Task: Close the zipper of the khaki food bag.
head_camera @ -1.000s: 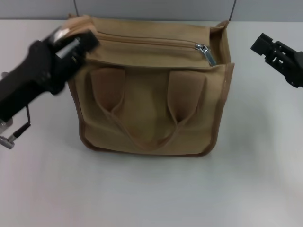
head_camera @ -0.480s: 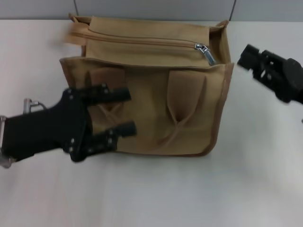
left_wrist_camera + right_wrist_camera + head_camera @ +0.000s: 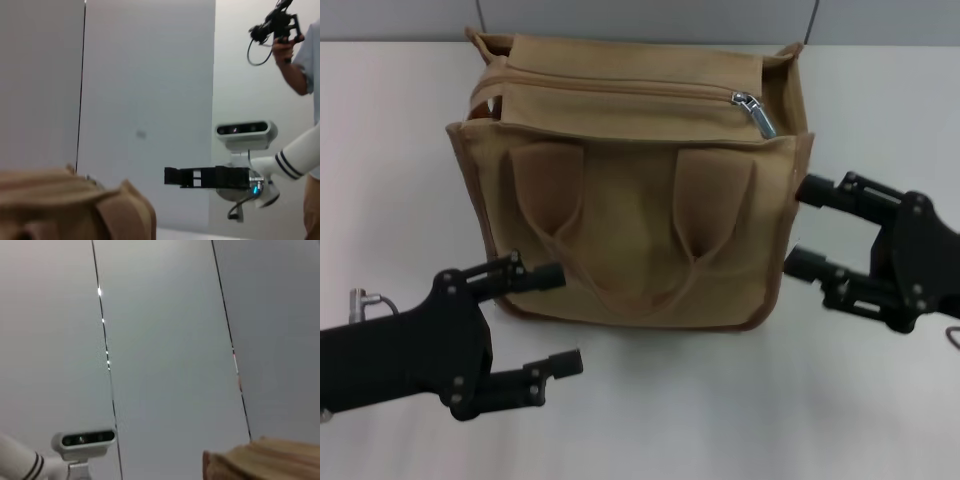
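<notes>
While the left gripper (image 3: 552, 318) gapes empty off the worktop's near-left, the right gripper (image 3: 802, 226) stands spread beside the khaki food bag (image 3: 635, 215), mid-worktop toward the far edge, zipper (image 3: 630, 89) pull at its right end

From the head view, the khaki food bag (image 3: 630, 200) hides its own back and far wall, and the gap at its far-left corner is too dark to see into. The zipper (image 3: 620, 88) line fades at that same corner, so where it ends there cannot be told. The left gripper (image 3: 555, 318) arm runs off the frame's left edge below the bag; the right gripper (image 3: 798, 226) arm is cut off at the right edge. In both wrist views only a blurred top corner of the bag shows.
</notes>
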